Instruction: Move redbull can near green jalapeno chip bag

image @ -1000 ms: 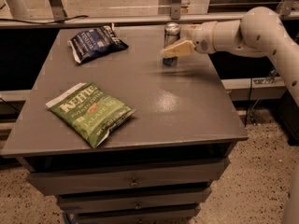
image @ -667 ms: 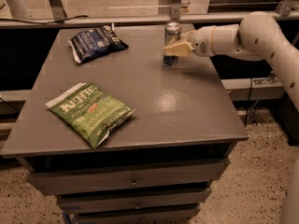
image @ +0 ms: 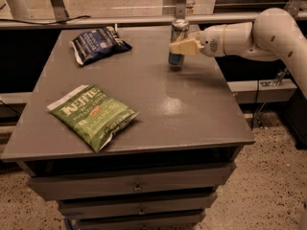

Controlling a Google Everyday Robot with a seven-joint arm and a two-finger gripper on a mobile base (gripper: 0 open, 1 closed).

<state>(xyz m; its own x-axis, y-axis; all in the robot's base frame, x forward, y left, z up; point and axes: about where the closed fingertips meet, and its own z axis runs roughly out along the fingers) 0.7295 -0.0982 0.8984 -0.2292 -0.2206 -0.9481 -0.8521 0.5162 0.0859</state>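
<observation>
Drawers (image: pixel 134 187) sit under the table (image: pixel 192 114). The green chip bag (image: pixel 92 115) lies flat at the near-left. The can (image: pixel 179 30) stands upright at the far edge, right of centre, well apart from the green bag. The gripper (image: pixel 183 47) is against the can, reaching in from the right; can't tell if it's gripping. The blue chip bag (image: pixel 98 43) lies at the far-left.

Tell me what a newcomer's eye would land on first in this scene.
The white arm extends in from the right, its gripper at the redbull can, which stands upright near the far edge of the table. Next comes the green jalapeno chip bag lying flat at the front left, with a dark blue chip bag at the far left.
</observation>
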